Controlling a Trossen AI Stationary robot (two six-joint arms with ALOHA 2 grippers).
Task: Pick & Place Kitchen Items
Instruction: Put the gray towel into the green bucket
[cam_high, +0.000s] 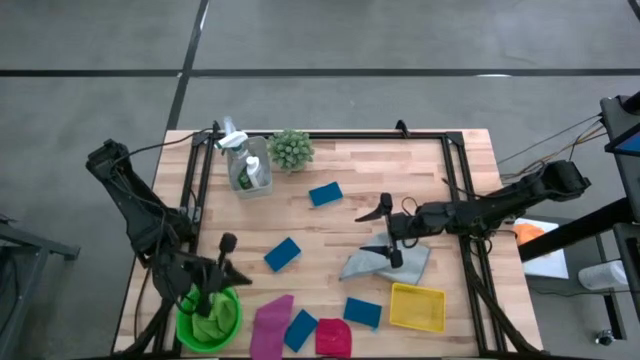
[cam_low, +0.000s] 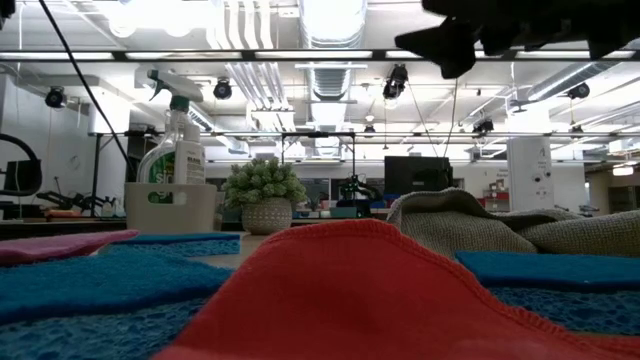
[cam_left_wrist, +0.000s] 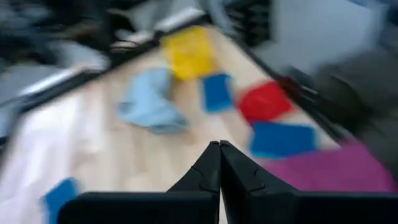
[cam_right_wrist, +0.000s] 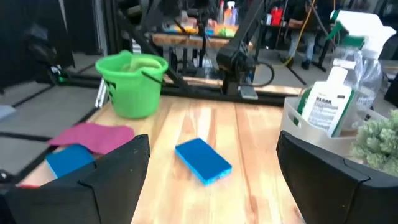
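Observation:
My left gripper is shut and holds nothing; it hangs just past the far rim of a green bucket, in which a green cloth lies. My right gripper stands open above the table's middle right, over the far edge of a crumpled grey cloth, clear of it. Flat on the table lie blue sponges, a pink cloth and a red cloth. Clear bottles stand in a white caddy at the far left.
A yellow tray sits near the front right. A small spiky green plant stands beside the caddy. A further blue sponge lies between the pink and red cloths. Black frame rails run along the table's sides and far edge.

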